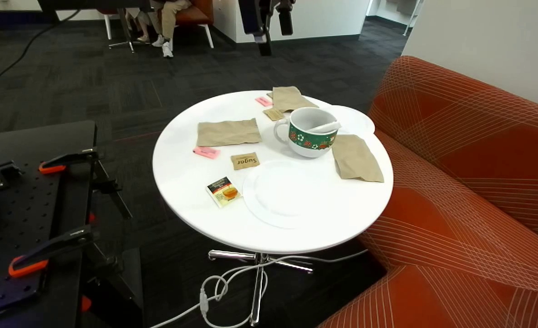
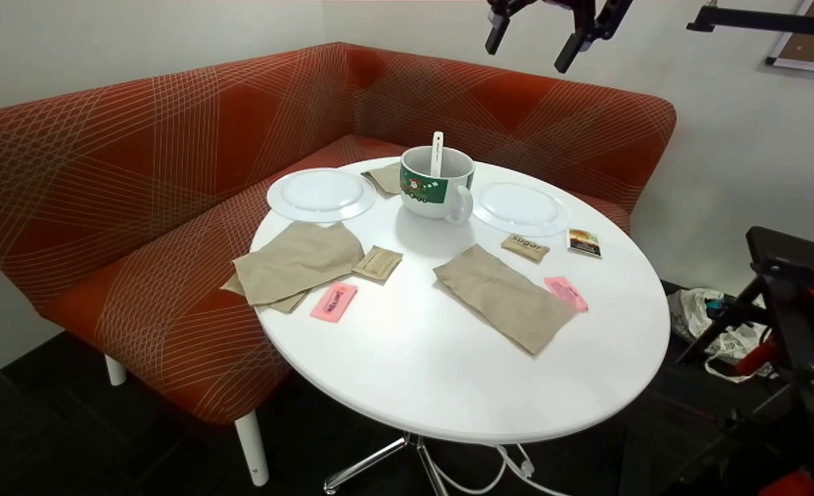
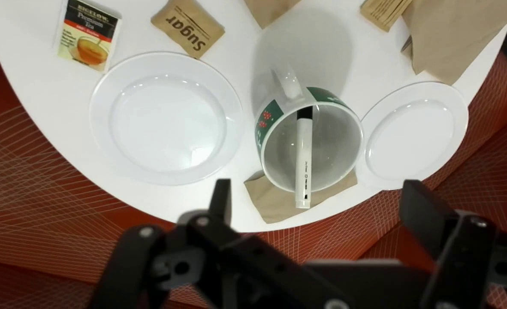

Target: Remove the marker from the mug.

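The mug (image 1: 309, 142) is wide and white with a green printed band and a side handle. It stands upright on the round white table and shows in the other exterior view (image 2: 424, 189) and the wrist view (image 3: 267, 122). The white marker (image 3: 304, 159) leans in it, black end down inside near the handle side, pale end sticking out past the opposite rim. The marker also shows in both exterior views (image 1: 324, 128) (image 2: 437, 155). My gripper (image 3: 315, 185) is open and empty, well above the table, its fingers wide apart; both exterior views show it high up (image 1: 276, 41) (image 2: 529, 58).
White plates (image 3: 165, 174) (image 3: 416, 92) lie either side of the mug. Tan napkins (image 1: 357, 159) (image 2: 503, 296), sugar packets (image 3: 188, 28), pink packets (image 2: 334, 302) and a tea packet (image 3: 88, 36) lie around. A red sofa (image 1: 455, 191) borders the table (image 1: 196, 218).
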Motion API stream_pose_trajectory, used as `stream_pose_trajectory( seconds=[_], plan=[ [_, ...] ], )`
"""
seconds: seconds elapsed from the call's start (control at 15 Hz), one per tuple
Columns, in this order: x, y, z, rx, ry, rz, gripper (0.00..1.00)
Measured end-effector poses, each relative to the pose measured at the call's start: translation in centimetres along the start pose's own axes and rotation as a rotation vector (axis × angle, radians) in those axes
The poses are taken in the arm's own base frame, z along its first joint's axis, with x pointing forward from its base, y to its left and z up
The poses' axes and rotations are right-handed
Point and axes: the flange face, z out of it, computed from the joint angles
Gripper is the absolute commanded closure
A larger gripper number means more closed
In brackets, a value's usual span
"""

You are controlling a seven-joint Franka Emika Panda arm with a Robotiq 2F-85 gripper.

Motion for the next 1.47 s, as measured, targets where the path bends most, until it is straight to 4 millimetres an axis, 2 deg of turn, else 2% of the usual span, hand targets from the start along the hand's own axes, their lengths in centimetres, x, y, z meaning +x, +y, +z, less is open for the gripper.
stream_pose_trajectory(
  seconds=[0.2, 0.67, 0.93, 1.2, 1.47],
  plan=[
    [0.4, -0.7, 1.2, -0.010, 0.000, 0.013, 0.00],
    [0.5, -0.9, 1.1, -0.009, 0.002, 0.011, 0.00],
    [-0.1, -1.6, 1.9, -0.027, 0.018, -0.003, 0.00],
    [-0.3, -3.1, 4.1, -0.067, 0.033, 0.014, 0.00],
    [0.5, -3.8, 6.9, -0.097, 0.029, 0.021, 0.00]
  ],
)
